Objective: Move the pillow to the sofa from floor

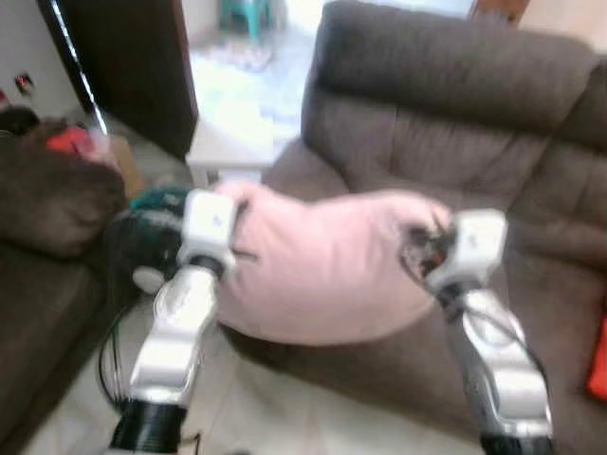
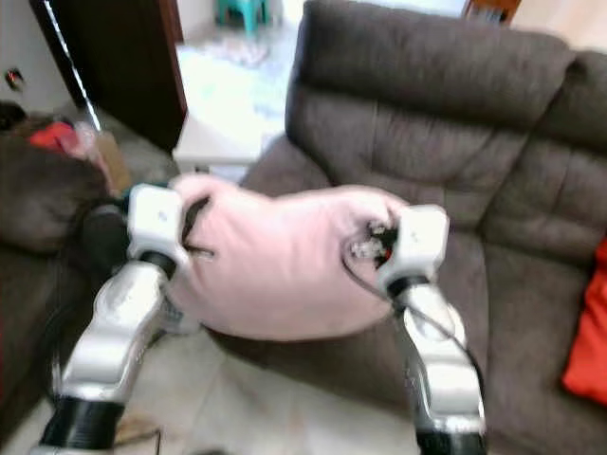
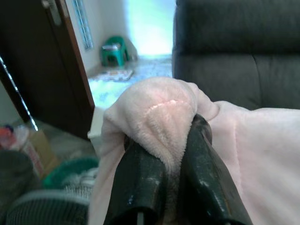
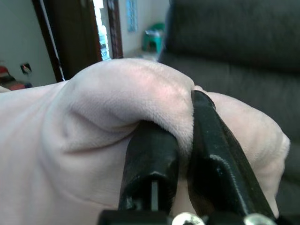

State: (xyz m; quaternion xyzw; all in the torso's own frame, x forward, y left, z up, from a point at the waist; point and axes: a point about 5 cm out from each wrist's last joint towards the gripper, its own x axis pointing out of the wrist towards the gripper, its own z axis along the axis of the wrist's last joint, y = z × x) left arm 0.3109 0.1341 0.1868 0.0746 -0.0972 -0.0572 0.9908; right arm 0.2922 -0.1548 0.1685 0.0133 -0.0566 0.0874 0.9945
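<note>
Nearest the camera, two silver arms reach forward, one on each side of a pink pillow (image 1: 327, 265). Left gripper (image 3: 176, 140) is clamped on a bunched corner of the pillow; the wrist view shows plush fabric pinched between its two black fingers (image 3: 140, 183). Right gripper (image 4: 183, 136) is likewise closed on a fold at the pillow's opposite end, with fabric bulging over and between its fingers (image 4: 150, 164). Pillow is held up between both grippers, stretched across the front edge of the seat of a dark brown sofa (image 1: 446, 114). Whether its underside touches the seat cushion cannot be told; the head views are blurred.

To the robot's left stands a second dark brown seat (image 1: 52, 204), with a red item (image 1: 68, 140) beside it. A green basket (image 3: 70, 171) sits low between this seat and the pillow. At the far right edge, a red cushion (image 2: 588, 332) lies on the sofa. Beyond, a dark wooden door (image 1: 133, 66) stands open onto a bright tiled floor (image 1: 242, 85), with a small green stool (image 3: 114, 50) furthest back.
</note>
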